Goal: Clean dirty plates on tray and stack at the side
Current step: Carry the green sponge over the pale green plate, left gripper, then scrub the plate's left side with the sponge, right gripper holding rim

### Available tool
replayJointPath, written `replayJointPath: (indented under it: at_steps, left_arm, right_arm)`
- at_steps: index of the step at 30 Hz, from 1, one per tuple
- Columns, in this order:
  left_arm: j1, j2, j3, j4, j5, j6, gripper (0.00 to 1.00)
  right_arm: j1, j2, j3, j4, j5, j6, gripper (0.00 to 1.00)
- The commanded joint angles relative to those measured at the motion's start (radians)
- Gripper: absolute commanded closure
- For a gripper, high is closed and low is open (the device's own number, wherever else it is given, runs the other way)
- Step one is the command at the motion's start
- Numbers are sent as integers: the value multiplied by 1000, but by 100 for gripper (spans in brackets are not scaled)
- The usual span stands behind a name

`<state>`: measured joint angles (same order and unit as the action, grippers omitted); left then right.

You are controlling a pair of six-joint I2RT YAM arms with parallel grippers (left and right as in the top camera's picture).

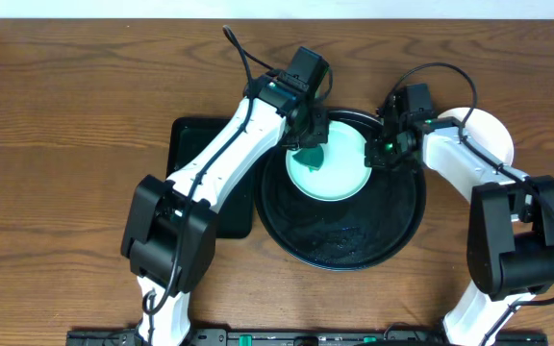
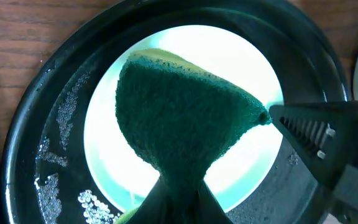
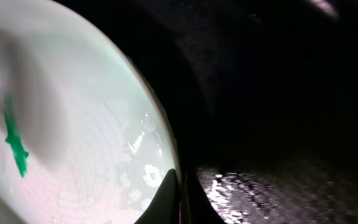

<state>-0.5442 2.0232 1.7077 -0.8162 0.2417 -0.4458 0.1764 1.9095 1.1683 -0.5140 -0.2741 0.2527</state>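
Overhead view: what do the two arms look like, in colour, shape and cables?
The left arm and right arm have white rounded links, bulky black joint housings and black wrists. A thin black cable loops over each wrist; small green lights show there.

overhead looks straight down; both wrist views sit close over one plate (image 1: 346,165).

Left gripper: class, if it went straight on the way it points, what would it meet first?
Probably the plate: the left gripper points its sponge down at it; contact is unclear.

White arms (image 1: 229,154), blk joints (image 1: 166,235), cables (image 1: 242,53)
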Motion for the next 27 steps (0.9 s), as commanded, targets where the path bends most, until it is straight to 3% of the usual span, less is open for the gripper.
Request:
replayJointPath:
  at_steps: [1,9,14,18,23,27]
  left_arm:
    - [4,9,-4,8,8,-18,93]
    - [3,31,-4,14,-72,-40,93]
    - [3,41,-4,14,-72,-39,93]
    - [3,54,-4,14,-72,-39,93]
    - [3,70,-4,15,-74,-39,93]
    - [3,70,-4,22,-74,-39,92]
  right_arm:
    - [11,8,-5,-2,-18,16,99]
    - [11,8,-5,-2,-18,16,96]
    - [11,8,-5,6,-18,16,83]
    - [11,8,-5,10,-14,11,80]
    - [12,8,-5,13,20,11,82]
    - [13,8,-5,15,23,11,92]
